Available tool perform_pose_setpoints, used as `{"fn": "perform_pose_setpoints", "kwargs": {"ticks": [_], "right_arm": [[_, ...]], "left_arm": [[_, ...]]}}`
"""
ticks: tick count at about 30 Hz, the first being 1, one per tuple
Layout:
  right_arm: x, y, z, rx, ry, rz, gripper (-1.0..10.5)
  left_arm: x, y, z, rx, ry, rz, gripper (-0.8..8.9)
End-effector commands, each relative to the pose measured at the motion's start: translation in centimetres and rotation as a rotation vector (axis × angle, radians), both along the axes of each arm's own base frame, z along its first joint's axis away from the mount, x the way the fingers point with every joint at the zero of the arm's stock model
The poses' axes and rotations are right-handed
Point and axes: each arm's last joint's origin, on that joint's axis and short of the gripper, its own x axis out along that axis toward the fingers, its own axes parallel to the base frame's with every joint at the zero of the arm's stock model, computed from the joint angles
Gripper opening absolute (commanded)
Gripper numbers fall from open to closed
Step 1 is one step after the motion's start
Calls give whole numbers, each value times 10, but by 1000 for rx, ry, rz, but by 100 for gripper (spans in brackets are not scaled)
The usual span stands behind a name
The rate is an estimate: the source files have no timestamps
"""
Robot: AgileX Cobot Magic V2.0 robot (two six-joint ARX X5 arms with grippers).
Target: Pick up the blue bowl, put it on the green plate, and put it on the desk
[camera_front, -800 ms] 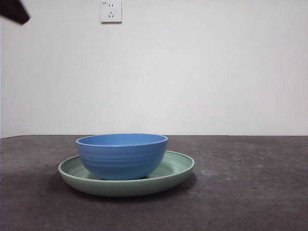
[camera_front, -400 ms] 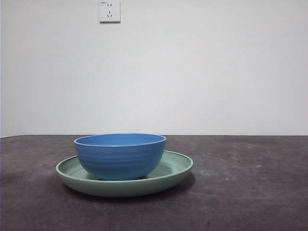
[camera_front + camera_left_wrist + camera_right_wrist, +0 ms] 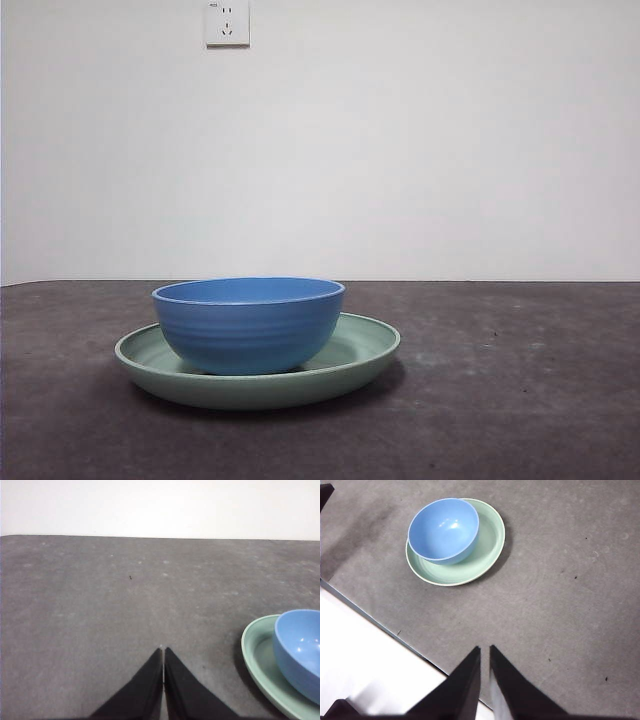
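Observation:
The blue bowl (image 3: 248,325) stands upright inside the green plate (image 3: 355,358), a little left of the plate's middle, and the plate lies flat on the desk (image 3: 520,400). No arm shows in the front view. My left gripper (image 3: 163,652) is shut and empty, low over bare desk, with the plate (image 3: 256,655) and bowl (image 3: 300,647) off to one side. My right gripper (image 3: 485,651) hangs high above the desk's edge, shut with nothing in it, well away from the bowl (image 3: 442,530) and plate (image 3: 489,545).
A white wall with a socket (image 3: 227,22) rises behind the desk. The right wrist view shows the desk's edge (image 3: 380,625) with pale floor beyond it, and a dark arm tip (image 3: 325,492) in one corner.
The black arm tip at the top left corner of the front view has withdrawn out of the picture. Bowl and plate stay together in place.

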Motion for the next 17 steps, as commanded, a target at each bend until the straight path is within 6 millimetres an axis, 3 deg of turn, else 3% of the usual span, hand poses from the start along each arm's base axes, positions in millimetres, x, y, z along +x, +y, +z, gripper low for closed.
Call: {"fn": "perform_pose_setpoints", "kwargs": {"ticks": [1, 17], "right_arm": [[1, 1, 3, 5, -13, 12, 25], [1, 1, 3, 7, -16, 12, 25]], "left_arm": [[-1, 0, -6, -1, -3, 6, 6], [-4, 1, -10, 4, 40, 19, 6]]}}
